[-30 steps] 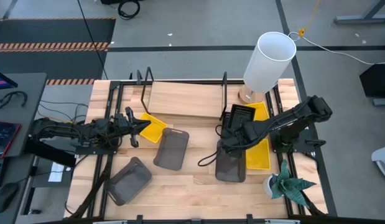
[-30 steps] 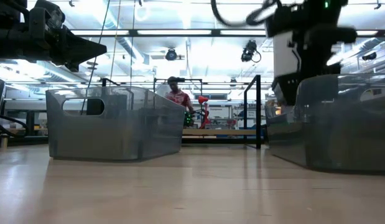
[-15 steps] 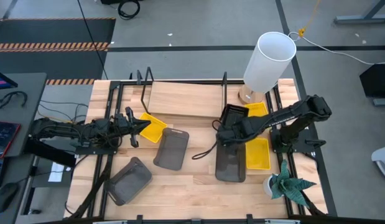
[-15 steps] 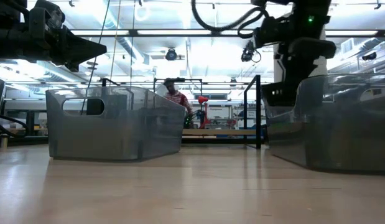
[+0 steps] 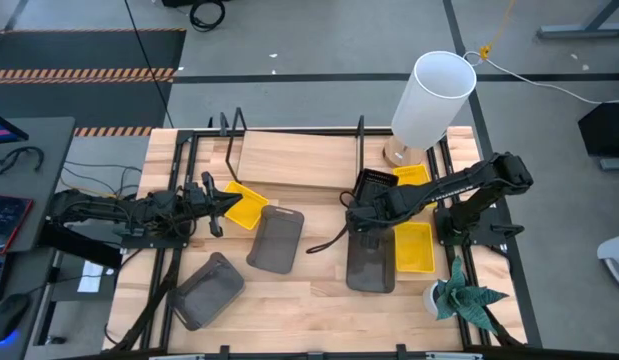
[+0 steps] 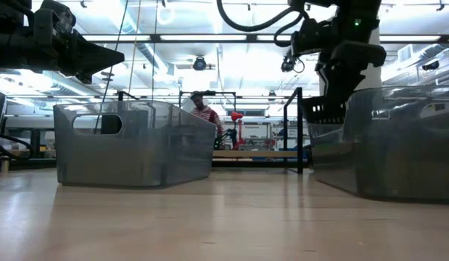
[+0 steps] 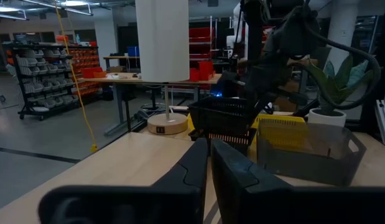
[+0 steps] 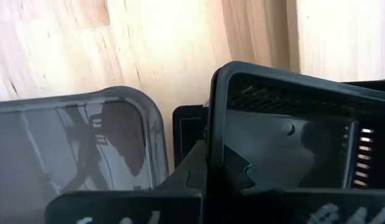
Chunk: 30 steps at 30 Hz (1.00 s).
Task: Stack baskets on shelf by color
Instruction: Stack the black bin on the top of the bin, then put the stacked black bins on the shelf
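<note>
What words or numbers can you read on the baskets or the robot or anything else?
None can be read.
The right gripper, shut on the black slotted basket, has pale marks along its body, cut off by the picture's edge: unreadable.
The grey baskets, yellow baskets, white lamp and shelf carry no text.
The background racks in the left wrist view are too far off.

Black slotted basket; bright yellow baskets; dark grey baskets
</note>
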Motion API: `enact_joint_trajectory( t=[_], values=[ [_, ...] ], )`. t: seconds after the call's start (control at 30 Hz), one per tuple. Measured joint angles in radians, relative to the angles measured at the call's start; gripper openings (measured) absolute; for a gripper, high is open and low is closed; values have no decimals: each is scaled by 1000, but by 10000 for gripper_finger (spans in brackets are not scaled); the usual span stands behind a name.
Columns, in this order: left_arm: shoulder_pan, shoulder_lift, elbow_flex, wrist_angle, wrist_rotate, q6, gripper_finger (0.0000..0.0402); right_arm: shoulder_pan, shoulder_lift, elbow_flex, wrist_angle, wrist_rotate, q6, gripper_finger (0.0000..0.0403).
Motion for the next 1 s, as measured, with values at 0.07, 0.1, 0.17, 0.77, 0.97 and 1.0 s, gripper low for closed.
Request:
enact_joint_trajectory(
  t=[0.07,0.1,0.17,0.77,0.97,1.0],
  values=[
    [0,0,0,0,0,0,33,0,0,-3,3,-1,-7,11],
    [0,0,0,0,0,0,35,0,0,-10,7,-4,-12,11],
    [0,0,0,0,0,0,36,0,0,-33,10,-22,-28,13],
    [0,0,0,0,0,0,34,0,1,-101,112,-128,35,57],
    [0,0,0,0,0,0,33,6,1,-97,114,-150,63,87],
    [0,0,0,0,0,0,31,7,1,-97,114,-149,66,92]
  ],
)
